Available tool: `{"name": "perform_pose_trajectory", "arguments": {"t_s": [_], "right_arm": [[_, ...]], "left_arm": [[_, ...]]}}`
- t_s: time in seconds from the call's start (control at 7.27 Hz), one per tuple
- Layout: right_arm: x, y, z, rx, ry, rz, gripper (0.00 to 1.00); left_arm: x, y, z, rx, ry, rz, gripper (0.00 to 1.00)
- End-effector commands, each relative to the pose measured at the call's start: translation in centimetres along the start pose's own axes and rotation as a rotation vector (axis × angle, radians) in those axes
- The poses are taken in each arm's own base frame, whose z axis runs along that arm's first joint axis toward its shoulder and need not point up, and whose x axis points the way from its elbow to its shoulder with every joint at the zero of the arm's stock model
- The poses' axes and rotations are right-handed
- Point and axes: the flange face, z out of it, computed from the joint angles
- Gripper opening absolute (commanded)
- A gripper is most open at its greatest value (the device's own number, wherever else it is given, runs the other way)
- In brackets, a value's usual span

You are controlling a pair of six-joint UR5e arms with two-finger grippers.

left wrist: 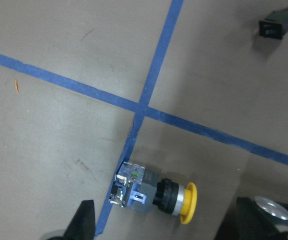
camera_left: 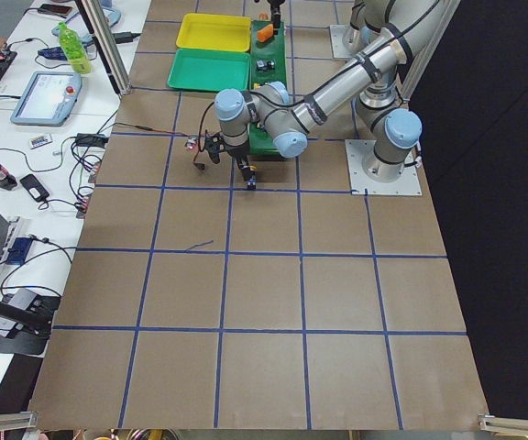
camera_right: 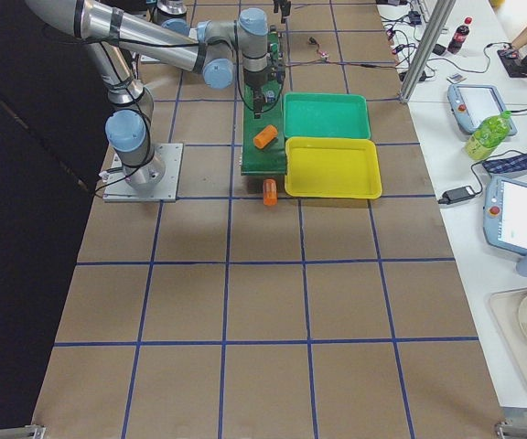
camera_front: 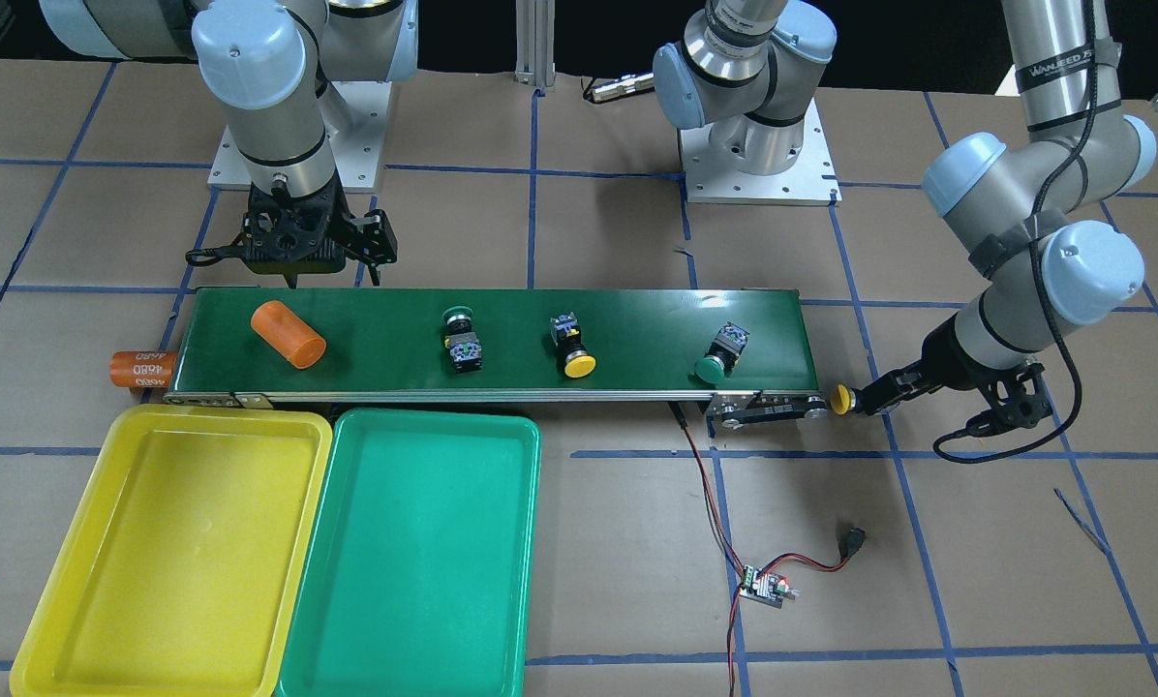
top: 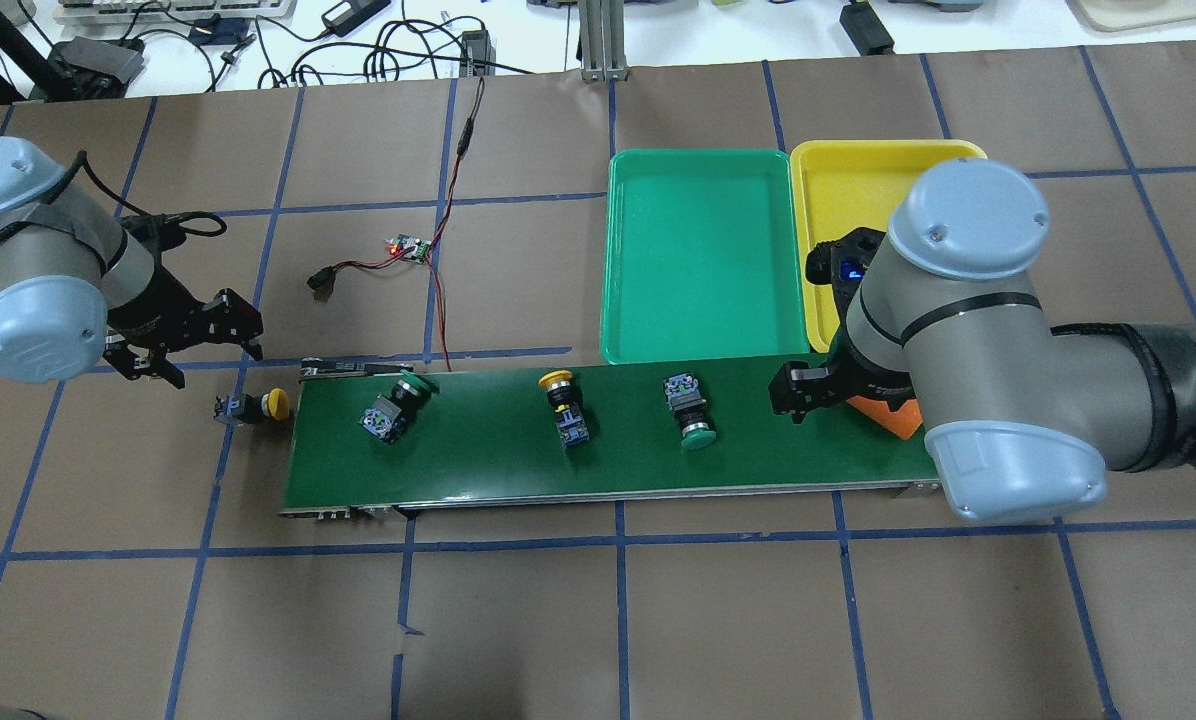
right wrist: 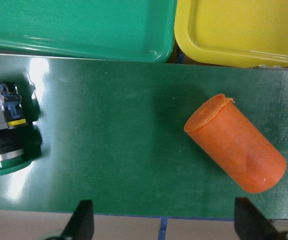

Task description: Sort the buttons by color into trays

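Three of the four buttons lie on their sides on the conveyor belt (camera_front: pixel 637 324). A green button (camera_front: pixel 462 339) is nearest the belt's middle on the robot's right side. A yellow button (camera_front: pixel 572 348) is next to it, and a second green button (camera_front: pixel 720 354) lies toward the belt's end on the robot's left. The second yellow button (top: pixel 253 406) lies on the table (top: pixel 598 620) just off that same end, its cap turned toward the belt.

All four buttons are outside the trays. The yellow tray (camera_front: pixel 172 542) and the green tray (camera_front: pixel 414 552) sit side by side, touching, along the belt's edge away from the robot. They are at its right-hand part, with the yellow one outermost.

The left gripper (top: pixel 214 365) hangs over the table near the second yellow button. Its fingers (left wrist: pixel 84 222) are spread wide and grasp nothing. In the left wrist view the button lies on the table ahead of the gap between them.

The right gripper (camera_front: pixel 335 273) hangs at the robot-side edge of the belt near its right end, fingers likewise released and holding nothing. Its wrist view looks down on an orange cylinder (right wrist: pixel 236 150) lying on the belt, with the first green button at the view's left edge.

A second orange cylinder (camera_front: pixel 141 368) with white numbers lies on the table at the belt's right end. A small circuit board (camera_front: pixel 763 588) with red wires rests on the table beyond the belt.
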Motion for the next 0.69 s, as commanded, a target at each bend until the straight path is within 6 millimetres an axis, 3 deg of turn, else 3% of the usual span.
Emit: {"name": "perform_pose_trajectory", "arguments": {"t_s": [0.0,0.28,0.55], "right_arm": [[0.0,-0.1,0.3,-0.006,-0.001,0.002,1.00],[-0.9,-0.3,0.3,-0.003,-0.080,0.005,1.00],[-1.6,-0.8,1.8,-0.039,-0.109,0.009,1.00]], "left_arm": [[0.0,0.0,1.4,0.008,0.009,0.001,1.00],[0.6,0.3,2.4,-0.011,0.072,0.005,1.00],[0.7,0.8,3.4,-0.029,0.074,0.043,1.00]]}}
